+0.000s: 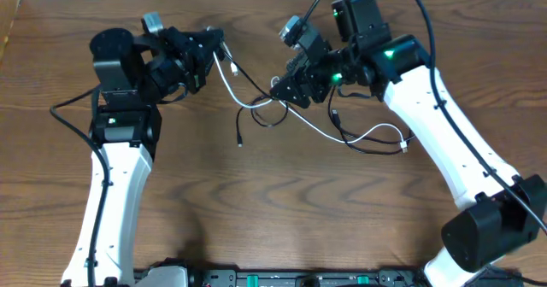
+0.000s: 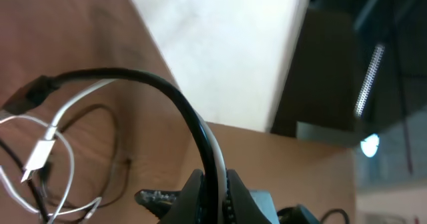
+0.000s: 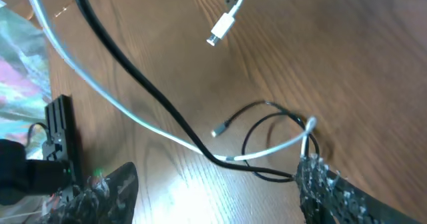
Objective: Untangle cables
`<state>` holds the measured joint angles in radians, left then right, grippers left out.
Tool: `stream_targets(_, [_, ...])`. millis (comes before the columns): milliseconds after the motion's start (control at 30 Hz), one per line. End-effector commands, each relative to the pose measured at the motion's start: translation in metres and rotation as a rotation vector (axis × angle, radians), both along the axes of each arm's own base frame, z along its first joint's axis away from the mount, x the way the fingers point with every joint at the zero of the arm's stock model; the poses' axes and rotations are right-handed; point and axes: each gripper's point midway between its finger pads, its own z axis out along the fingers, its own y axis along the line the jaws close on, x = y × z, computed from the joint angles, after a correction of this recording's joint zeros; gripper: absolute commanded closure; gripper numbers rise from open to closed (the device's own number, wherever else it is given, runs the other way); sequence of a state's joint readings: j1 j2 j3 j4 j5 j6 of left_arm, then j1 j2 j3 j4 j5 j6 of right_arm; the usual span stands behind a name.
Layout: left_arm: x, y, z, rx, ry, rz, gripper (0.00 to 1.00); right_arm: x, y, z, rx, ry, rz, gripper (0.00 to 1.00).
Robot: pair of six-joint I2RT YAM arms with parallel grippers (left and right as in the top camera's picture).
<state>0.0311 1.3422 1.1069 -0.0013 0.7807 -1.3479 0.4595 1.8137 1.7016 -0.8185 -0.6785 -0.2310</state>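
You're clenching the white cable [image 2: 67,107] and black cable [image 2: 133,75] together in the left gripper [image 2: 213,184], near the table's [image 1: 256,210] far edge, mid. The right gripper [image 3: 213,184] is hanging released, straddling both. Risk: closing there is likely catching both strands, so pulling is tightening the tangle.

White cable [image 3: 223,25], black cable [image 2: 127,75]; brown wood-grain table [image 1: 256,202]; white-black arms [image 1: 115,193].
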Motion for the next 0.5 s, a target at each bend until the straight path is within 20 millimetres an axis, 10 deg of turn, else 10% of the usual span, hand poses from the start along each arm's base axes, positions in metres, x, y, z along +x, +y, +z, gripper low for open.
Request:
stream_targets(0, [0.005, -0.003, -0.002, 0.053, -0.016, 0.031, 0.92, 0.005, -0.001, -0.034, -0.07, 0.045, -0.012, 0.3])
stream_targets(467, [0.006, -0.013, -0.007, 0.098, -0.022, 0.043, 0.92, -0.005, 0.009, -0.056, -0.075, 0.13, 0.029, 0.32])
